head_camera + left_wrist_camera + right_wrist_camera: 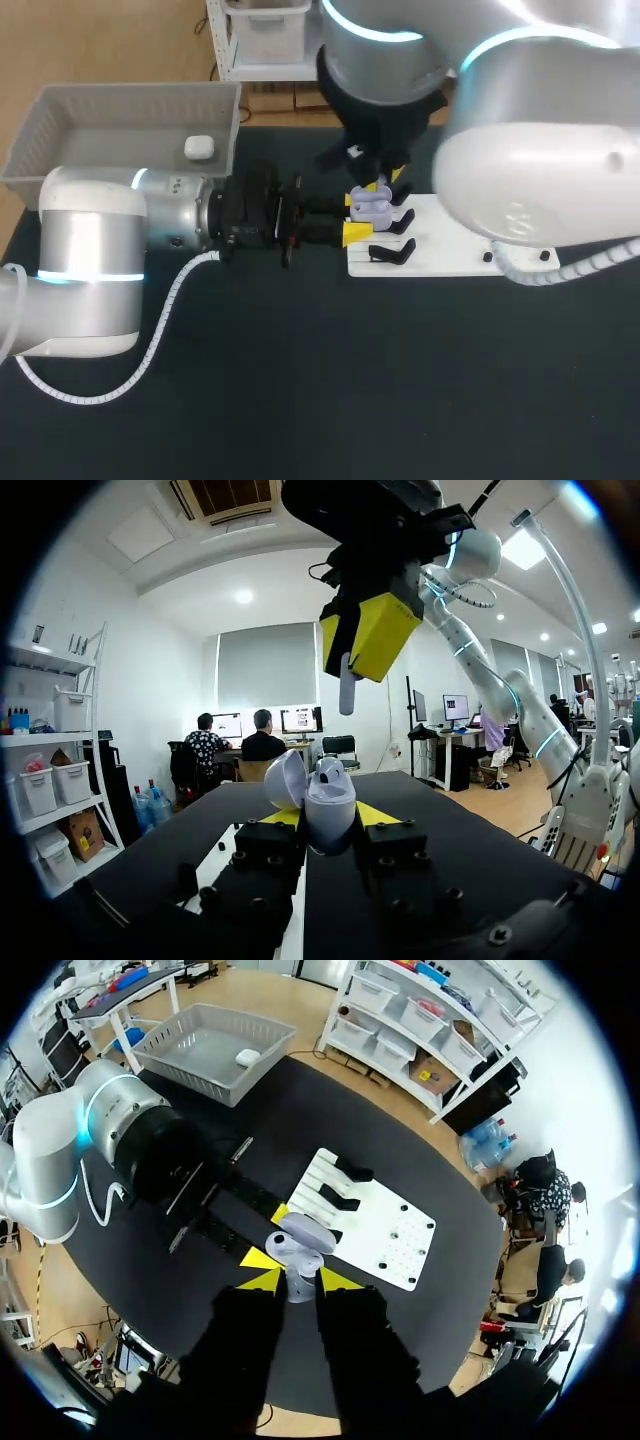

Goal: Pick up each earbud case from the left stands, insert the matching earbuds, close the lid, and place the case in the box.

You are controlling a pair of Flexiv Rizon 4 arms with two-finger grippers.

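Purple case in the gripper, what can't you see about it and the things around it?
- Inside the purple case: the left wrist view sees it side-on. In the head and right wrist views it is too small, so earbuds inside cannot be told.
- White board: head view, the right arm hides part of it.
- White case in the box: head view, too small to tell if its lid is fully shut.

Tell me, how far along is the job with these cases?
Done: one white case lies in the grey box. In hand: the left end effector holds an open lavender case; the right end effector holds an earbud above it. Left: inserting it, closing the lid, boxing the case.
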